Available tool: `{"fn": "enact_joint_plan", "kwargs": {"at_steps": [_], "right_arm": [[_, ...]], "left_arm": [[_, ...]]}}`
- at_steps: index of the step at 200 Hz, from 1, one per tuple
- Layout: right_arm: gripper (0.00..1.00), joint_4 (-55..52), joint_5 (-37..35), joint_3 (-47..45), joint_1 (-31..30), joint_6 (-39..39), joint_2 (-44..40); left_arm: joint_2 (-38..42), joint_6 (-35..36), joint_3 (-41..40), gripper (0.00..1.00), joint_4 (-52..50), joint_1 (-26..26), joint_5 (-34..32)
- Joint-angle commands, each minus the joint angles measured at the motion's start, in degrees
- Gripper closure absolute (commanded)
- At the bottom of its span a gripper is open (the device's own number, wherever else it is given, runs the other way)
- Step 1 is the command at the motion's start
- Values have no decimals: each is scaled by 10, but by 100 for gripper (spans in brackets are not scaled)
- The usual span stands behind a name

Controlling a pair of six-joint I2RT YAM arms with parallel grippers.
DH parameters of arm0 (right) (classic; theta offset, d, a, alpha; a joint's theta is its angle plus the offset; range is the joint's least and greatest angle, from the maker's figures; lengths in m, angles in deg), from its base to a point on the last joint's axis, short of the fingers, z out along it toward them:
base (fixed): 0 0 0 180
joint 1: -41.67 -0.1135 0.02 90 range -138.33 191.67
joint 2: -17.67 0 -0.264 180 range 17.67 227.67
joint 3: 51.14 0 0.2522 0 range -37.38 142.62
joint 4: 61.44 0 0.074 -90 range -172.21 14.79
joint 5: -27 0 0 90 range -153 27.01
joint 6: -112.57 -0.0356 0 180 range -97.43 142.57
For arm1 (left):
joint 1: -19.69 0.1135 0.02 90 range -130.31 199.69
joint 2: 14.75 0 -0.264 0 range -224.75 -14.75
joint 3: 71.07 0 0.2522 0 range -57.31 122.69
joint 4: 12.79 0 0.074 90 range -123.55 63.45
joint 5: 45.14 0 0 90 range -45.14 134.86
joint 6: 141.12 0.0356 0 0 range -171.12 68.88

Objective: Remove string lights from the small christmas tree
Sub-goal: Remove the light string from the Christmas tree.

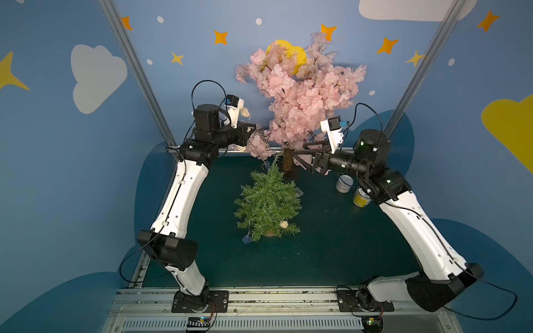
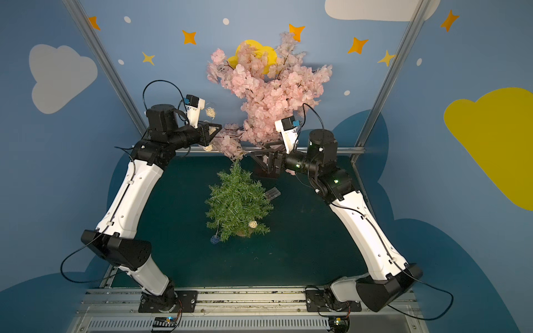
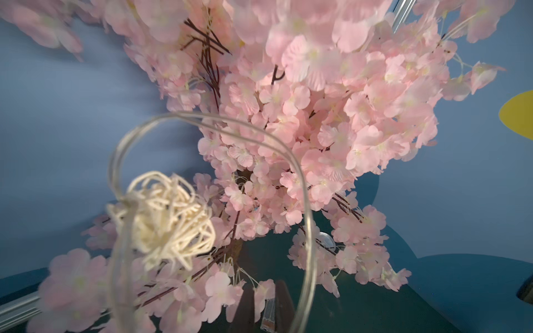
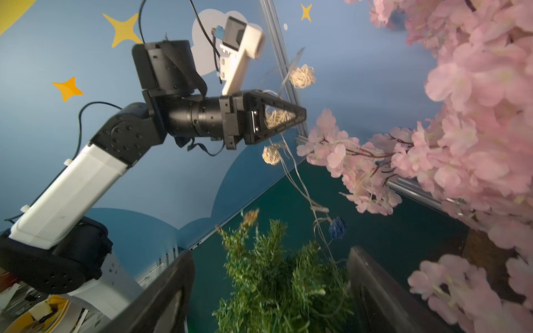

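Left hand (image 4: 301, 112), black and two-fingered, is pinching shut on the string lights (image 4: 300, 184), a thin pale wire strung with woven cream and blue balls, high above and behind the small christmas tree (image 1: 266, 204), a bushy green needle conifer standing on the dark green surface (image 1: 331, 245). From the left hand the wire is hanging steeply down to the tree's crown, so its long axis is running tip-to-grip. Just above the tree's tip the right hand (image 1: 300, 150) is gaping wide, empty, and nearer the hanging strand. One cream ball (image 1: 284, 224) and one blue ball (image 1: 246, 240) are clinging at the tree's foot, and the clear battery box (image 2: 272, 192) is lying just beside the tree.
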Motion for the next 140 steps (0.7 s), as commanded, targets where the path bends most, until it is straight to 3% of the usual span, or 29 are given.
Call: {"fn": "enact_joint_plan", "kwargs": {"at_steps": [1, 41, 140], "right_arm": [[16, -20, -14, -28, 1, 14, -32], [16, -51, -9, -58, 1, 19, -64], [16, -68, 17, -101, -15, 13, -85]], "left_arm": [[24, 41, 8, 91, -33, 7, -68], [52, 71, -38, 91, -27, 21, -154], [59, 21, -98, 90, 35, 46, -82]]}}
